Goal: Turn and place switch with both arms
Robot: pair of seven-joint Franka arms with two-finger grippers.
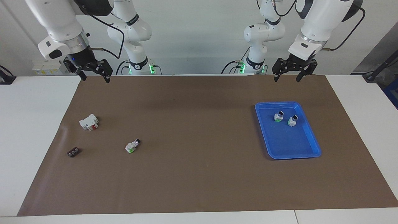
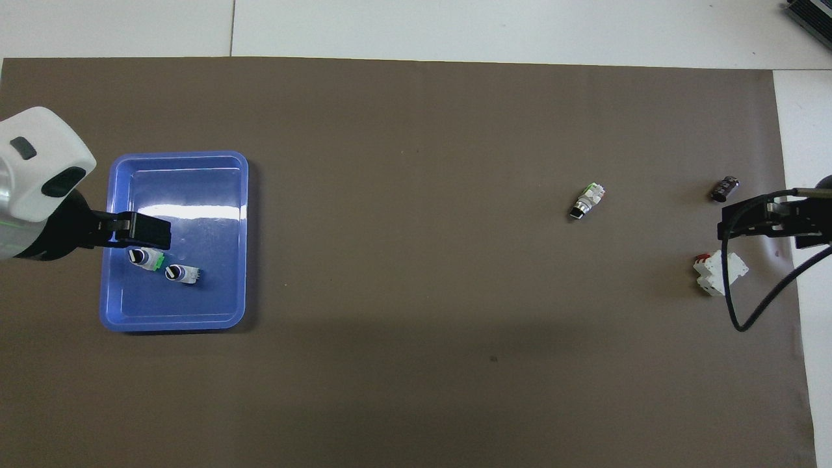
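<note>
Two switches (image 1: 277, 116) (image 1: 292, 120) already stand in the blue tray (image 1: 306, 152) at the left arm's end of the table. The third switch (image 1: 132, 146) lies on its side on the brown mat (image 1: 199, 180) toward the right arm's end, untouched, so its turning and placing are left to do. The left gripper (image 1: 286, 74) and right gripper (image 1: 94, 75) both hang spread apart and empty, waiting.

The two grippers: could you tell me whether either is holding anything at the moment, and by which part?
Nothing is held. The left gripper and the right gripper hang open and empty above the table; the switch lies untouched on the mat.
</note>
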